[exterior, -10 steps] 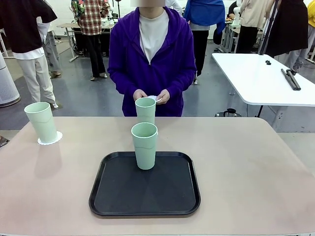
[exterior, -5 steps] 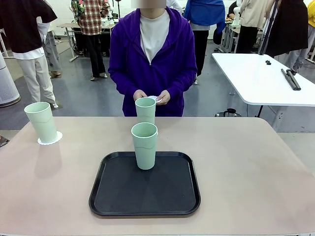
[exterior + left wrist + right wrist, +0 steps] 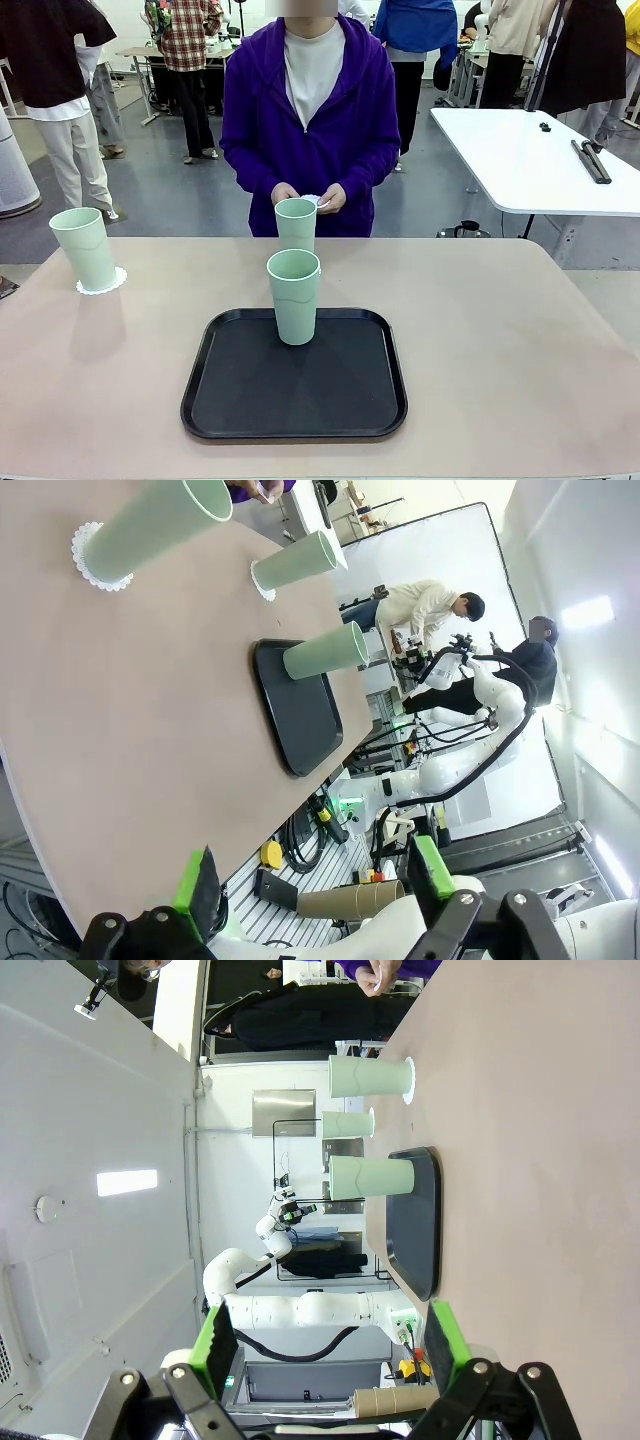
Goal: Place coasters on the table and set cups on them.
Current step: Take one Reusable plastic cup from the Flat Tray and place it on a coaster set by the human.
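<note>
Front view: the worktop (image 3: 500,330) fills the lower frame. A black tray (image 3: 300,395) lies lower centre, with the tray cup (image 3: 294,298) upright near its far edge. The far cup (image 3: 296,222) stands directly behind it at centre frame, its base hidden by the tray cup. The left cup (image 3: 84,248) is at the left edge, upright on the left coaster (image 3: 112,279). The person's hands (image 3: 285,192), just above the far cup's rim, pinch a small white piece (image 3: 320,201); its edge is too small to make out.

Left wrist view: the far coaster (image 3: 262,586) shows under the far cup's base, upper middle. The left claw (image 3: 312,875) is at the bottom, fingers spread wide with nothing between them, off the worktop's near edge.

Right wrist view: the far cup sits on its coaster at top centre. The right claw (image 3: 330,1345) is at the bottom, jaws wide apart, empty.
</note>
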### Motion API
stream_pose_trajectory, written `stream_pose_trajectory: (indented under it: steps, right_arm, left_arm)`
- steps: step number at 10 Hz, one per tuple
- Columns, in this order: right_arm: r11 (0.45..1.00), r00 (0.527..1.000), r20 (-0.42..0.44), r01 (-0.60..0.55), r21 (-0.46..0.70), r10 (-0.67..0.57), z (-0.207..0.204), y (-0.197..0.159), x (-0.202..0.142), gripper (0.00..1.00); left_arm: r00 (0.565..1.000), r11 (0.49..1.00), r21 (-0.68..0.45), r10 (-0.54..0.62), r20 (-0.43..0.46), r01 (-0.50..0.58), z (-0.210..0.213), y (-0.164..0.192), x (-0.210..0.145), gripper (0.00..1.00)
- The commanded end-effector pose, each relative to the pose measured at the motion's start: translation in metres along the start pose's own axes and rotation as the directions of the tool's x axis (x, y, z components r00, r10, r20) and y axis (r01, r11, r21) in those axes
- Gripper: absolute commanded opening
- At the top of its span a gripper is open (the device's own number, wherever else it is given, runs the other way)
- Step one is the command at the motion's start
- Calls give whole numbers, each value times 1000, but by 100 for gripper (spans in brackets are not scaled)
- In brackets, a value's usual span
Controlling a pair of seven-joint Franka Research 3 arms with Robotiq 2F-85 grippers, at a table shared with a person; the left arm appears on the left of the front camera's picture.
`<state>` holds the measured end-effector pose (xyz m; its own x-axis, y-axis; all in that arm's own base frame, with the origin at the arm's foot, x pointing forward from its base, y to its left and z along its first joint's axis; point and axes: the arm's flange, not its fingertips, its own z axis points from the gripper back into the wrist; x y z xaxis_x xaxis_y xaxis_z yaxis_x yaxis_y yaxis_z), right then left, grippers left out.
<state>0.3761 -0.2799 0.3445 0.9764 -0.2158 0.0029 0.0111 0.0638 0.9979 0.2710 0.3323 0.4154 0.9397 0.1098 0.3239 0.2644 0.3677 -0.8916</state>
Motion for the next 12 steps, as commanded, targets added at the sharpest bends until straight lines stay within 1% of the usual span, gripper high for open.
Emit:
stream_pose_trajectory:
  steps: [1, 12]
  right_arm:
    - [1000, 1000, -2, -1, 4, 1, 0, 1, 0, 100]
    - [1000, 1000, -2, -1, 4, 1, 0, 1, 0, 100]
  left_arm:
    - [1000, 1000, -5, 2, 4, -2, 2, -1, -2, 100]
    - [1000, 1000, -5, 2, 4, -2, 2, -1, -2, 100]
